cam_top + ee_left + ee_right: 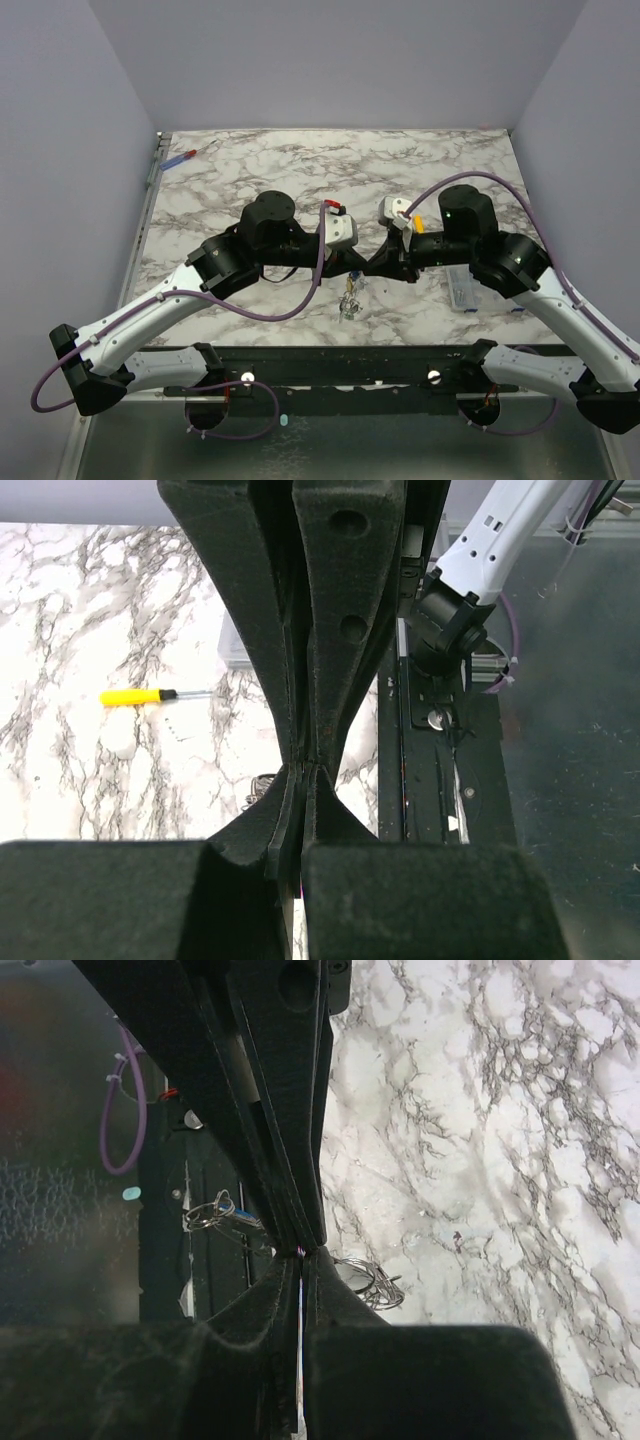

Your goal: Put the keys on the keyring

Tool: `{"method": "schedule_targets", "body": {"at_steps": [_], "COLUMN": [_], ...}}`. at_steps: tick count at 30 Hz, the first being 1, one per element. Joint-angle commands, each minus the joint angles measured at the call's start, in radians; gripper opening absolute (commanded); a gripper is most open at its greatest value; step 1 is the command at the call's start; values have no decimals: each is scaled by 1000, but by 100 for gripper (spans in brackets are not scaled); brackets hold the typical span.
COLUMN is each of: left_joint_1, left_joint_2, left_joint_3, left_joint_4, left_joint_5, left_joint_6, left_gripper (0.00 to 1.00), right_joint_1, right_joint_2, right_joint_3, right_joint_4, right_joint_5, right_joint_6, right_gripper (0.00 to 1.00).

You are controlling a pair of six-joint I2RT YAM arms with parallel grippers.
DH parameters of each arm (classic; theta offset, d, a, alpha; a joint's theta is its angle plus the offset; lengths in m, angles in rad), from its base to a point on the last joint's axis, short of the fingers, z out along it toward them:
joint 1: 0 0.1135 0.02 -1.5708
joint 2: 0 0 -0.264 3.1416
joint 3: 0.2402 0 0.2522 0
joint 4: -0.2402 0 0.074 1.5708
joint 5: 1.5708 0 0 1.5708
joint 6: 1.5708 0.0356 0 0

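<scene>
R hand [300, 1258] is pinched tight on the thin keyring [370, 1282]. The wire loop pokes out one side of its tips, and the keys [215, 1212], incl. one w/ a blue tag, bunch at the other side. L hand [300, 775] meets it tip to tip, also closed tight, but I can't tell if it grips anything. All this is near the front edge of the marble desk [480, 1160]. A yellow screwdriver [130, 696] lies well apart.

Keys [349, 301] on table [300, 170] (front ctr)

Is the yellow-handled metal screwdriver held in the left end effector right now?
No, the yellow-handled metal screwdriver lies flat on the white marble-patterned table, clearly apart from the left end effector.
</scene>
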Motion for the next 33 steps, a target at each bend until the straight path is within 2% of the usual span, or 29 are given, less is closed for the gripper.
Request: {"method": "schedule_targets", "body": {"at_steps": [1, 6, 7, 11, 13, 15, 18, 23, 30, 33], "left_joint_1": [-6, -7, -8, -7, -7, -6, -7, -7, -6, -6], "left_joint_2": [-4, -5, -8, -15, -27, -53, -98, -162, -166, -166], "left_joint_3": [2, 5, 6, 18, 19, 10, -7, -48, -57, -61], "left_joint_4": [52, 52, 53, 59, 81, 120, 181, 277, 360, 394], "left_joint_5": [23, 10, 8, -21, -60, -108, -183, -248, -112, -79], "left_joint_6": [1, 5, 5, 2, -6, -18, -41, -80, -92, -95], "left_gripper": [0, 2, 7, 42, 52, 57, 58, 46, 45, 38], "right_joint_1": [4, 6, 5, 5, 6, 5, 6, 4, 4, 5], "right_joint_2": [-26, -94, -110, -156, -173, -190, -213, -306, -403, -452], "right_joint_3": [-37, -108, -127, -187, -208, -226, -237, -284, -366, -406], "right_joint_4": [96, 181, 206, 296, 331, 357, 385, 495, 710, 809], "right_joint_5": [-14, 0, -2, -15, -15, -16, 0, 37, 67, 78], "right_joint_6": [-27, -45, -45, -31, -21, -13, -7, 13, 67, 108], "right_gripper": [3, 1, 1, 1, 1, 1, 1, 1, 1, 1]}}
